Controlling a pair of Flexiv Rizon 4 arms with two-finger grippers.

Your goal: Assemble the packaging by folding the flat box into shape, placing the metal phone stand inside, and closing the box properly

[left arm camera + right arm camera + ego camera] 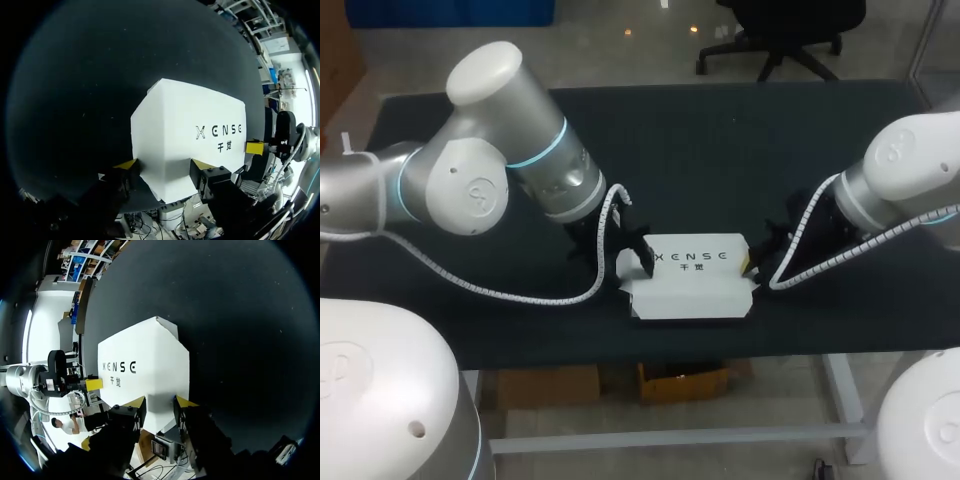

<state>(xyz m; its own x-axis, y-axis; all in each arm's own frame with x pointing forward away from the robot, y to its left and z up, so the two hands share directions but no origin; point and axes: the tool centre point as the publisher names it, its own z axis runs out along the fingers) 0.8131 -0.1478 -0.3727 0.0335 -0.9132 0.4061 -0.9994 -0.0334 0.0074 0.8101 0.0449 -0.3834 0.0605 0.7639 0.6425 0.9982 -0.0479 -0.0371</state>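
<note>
Box (pixel 692 285), near table edge: left gripper (pixel 163 165) and right gripper (pixel 160 402) each pinch one end. Probably the closing step; next, press the end flaps home.

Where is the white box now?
In the head view the white box lies centred near the front edge of the table, between left gripper and right gripper.

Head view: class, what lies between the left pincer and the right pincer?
The white box, with the left pincer at one end and the right pincer at the other; the head view shows it.
</note>
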